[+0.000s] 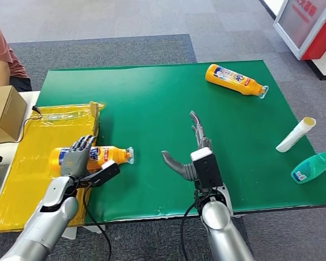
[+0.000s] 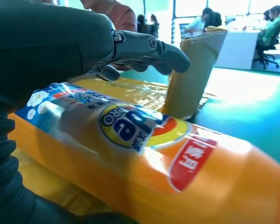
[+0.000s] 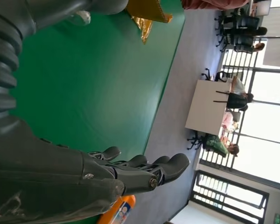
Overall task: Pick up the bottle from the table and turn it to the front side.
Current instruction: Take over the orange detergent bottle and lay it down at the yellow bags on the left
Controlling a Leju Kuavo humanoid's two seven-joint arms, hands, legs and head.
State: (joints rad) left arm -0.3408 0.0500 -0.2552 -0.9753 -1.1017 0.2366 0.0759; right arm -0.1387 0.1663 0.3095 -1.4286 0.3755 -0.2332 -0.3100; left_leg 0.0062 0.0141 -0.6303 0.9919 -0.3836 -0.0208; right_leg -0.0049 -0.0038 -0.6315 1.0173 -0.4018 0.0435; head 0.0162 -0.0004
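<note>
Barely begun, the left hand point(image 1: 77, 157) is holding its fingers point(image 2: 149, 49) open over the bottle point(image 1: 92, 156) lying on its side at the near left of the tabletop point(image 1: 161, 109), not yet lifting or turning it, while the right hand point(image 1: 190, 155) is hovering open, holding nothing.

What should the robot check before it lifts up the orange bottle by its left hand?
1. Left hand around the near orange bottle: fingers over it, no firm grip yet.
2. Label faces up: ok.
3. Cap has free room on the green mat: ok.
4. Right hand open, away from that bottle: ok.
5. Other orange bottle far off: ok.
6. Yellow bag under the bottle might snag: cannot tell.
</note>
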